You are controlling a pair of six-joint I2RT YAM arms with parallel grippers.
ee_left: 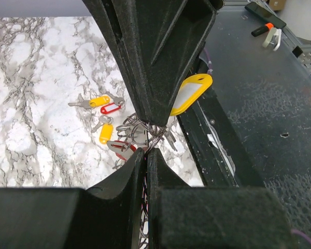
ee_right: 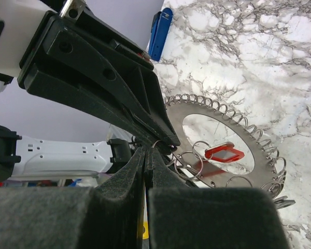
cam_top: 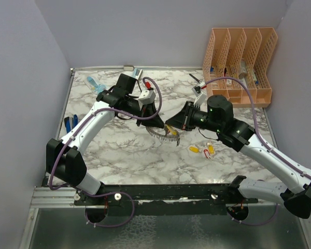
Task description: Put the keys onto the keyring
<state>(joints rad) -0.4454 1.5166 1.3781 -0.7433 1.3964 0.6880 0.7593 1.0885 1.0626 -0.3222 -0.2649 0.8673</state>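
The grey keyring with its coiled rim is held tilted above the table's middle. My left gripper is shut on its rim; in the left wrist view the fingertips pinch thin wire coils. My right gripper meets it from the right, shut on a yellow-tagged key at the ring's edge. The right wrist view shows the ring with a red-tagged key and small split rings hanging on it. Loose yellow and red keys lie on the marble, also in the left wrist view.
A peach file organiser stands at the back right. A black pen lies near it. A blue bottle lies at the back left, and blue clips lie by the left wall. The black rail runs along the near edge.
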